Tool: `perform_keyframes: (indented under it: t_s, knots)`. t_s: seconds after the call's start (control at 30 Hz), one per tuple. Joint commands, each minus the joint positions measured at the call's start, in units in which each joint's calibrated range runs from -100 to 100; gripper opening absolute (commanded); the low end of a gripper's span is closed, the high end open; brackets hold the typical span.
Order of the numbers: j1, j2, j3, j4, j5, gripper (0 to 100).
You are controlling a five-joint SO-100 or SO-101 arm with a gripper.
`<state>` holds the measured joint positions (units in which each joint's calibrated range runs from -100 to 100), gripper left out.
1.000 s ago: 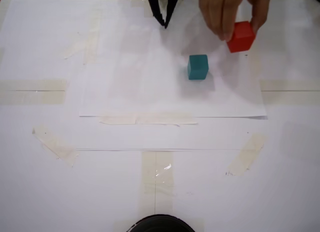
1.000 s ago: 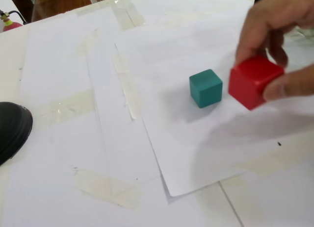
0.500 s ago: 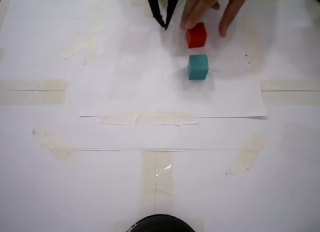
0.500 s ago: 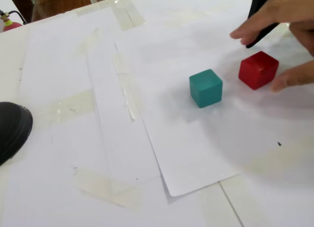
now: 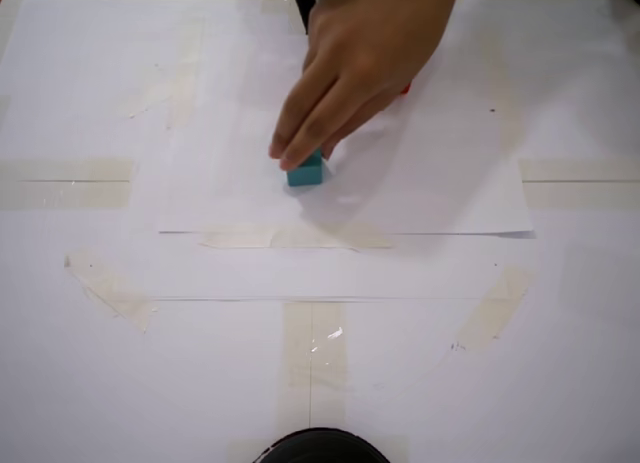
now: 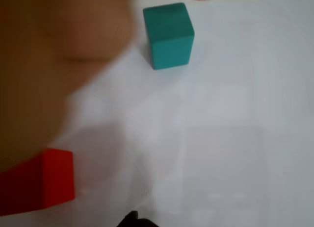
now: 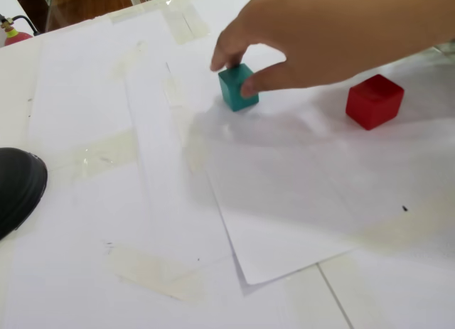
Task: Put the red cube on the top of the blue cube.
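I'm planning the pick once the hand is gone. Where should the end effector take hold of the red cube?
Grip the red cube across two opposite vertical faces at mid height, coming down from above. It sits flat on the paper with plain faces, well apart from the teal cube that the hand holds.

Two cubes and a blurred hand on white paper

The blue cube (image 6: 168,36) sits near the top; the red cube (image 6: 41,184) is at the lower left, well apart from it. A blurred hand (image 6: 54,65) fills the upper left, partly above the red cube.
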<state>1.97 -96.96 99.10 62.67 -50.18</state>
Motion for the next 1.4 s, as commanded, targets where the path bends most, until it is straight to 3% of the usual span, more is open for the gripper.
perform_keyframes:
  t_s: [0.0,0.93,1.13,1.37]
  knots:
    - [-0.2,-0.5,0.4,-0.5,-0.2,0]
    - [-0.9,-0.5,-0.5,0.7,-0.3,0]
    - [1.1,-0.5,-3.4,5.5,0.7,0]
    - [5.2,1.3,-19.2,16.8,3.8,0]
